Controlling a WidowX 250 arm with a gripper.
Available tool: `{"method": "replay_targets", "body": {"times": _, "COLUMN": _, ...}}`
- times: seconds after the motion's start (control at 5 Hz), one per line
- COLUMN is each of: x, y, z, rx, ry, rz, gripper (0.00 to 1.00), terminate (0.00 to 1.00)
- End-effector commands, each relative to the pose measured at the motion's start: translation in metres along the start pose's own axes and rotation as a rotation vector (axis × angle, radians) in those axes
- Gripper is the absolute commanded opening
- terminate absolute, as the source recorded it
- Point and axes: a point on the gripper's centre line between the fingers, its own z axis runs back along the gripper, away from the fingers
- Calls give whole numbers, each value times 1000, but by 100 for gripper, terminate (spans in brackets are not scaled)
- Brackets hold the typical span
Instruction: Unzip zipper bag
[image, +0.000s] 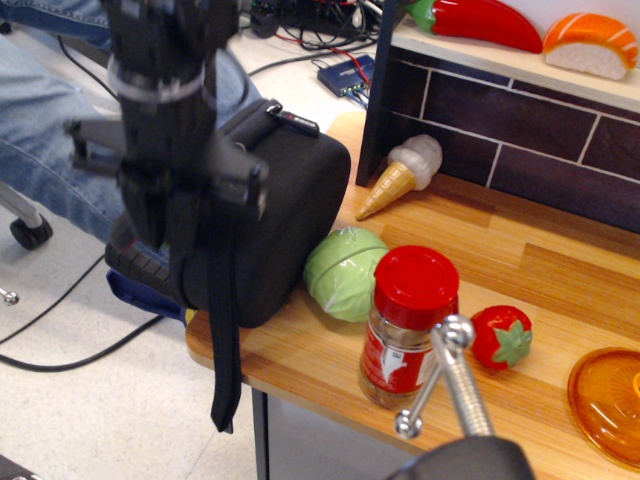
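Observation:
The zipper bag (285, 215) is a large black boxy case standing on its edge at the left end of the wooden table (480, 250). Its small red-marked tab (292, 121) is on top, and its long black strap (224, 350) hangs down past the table edge. My gripper (165, 235) is a dark, motion-blurred mass pressed against the bag's left side, beyond the table edge. Its jaws are hidden in the blur, so I cannot tell whether they hold anything. The zipper pull is not visible.
A green cabbage toy (345, 272) touches the bag's right side. A red-lidded spice jar (410, 325), a toy tomato (503, 337), an ice-cream cone toy (400, 175) and an orange plate (608, 405) are on the table. A brick-faced shelf (520, 110) stands behind. A metal rod (450, 385) is in front.

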Motion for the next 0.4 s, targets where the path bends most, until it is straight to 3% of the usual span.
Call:
{"method": "replay_targets", "body": {"times": 0.0, "x": 46, "y": 8, "z": 37, "rx": -45, "ry": -79, "rz": 73, "gripper": 0, "terminate": 0}}
{"method": "replay_targets", "body": {"times": 0.2, "x": 55, "y": 12, "z": 38, "rx": -10, "ry": -43, "rz": 79, "gripper": 0, "terminate": 100}}
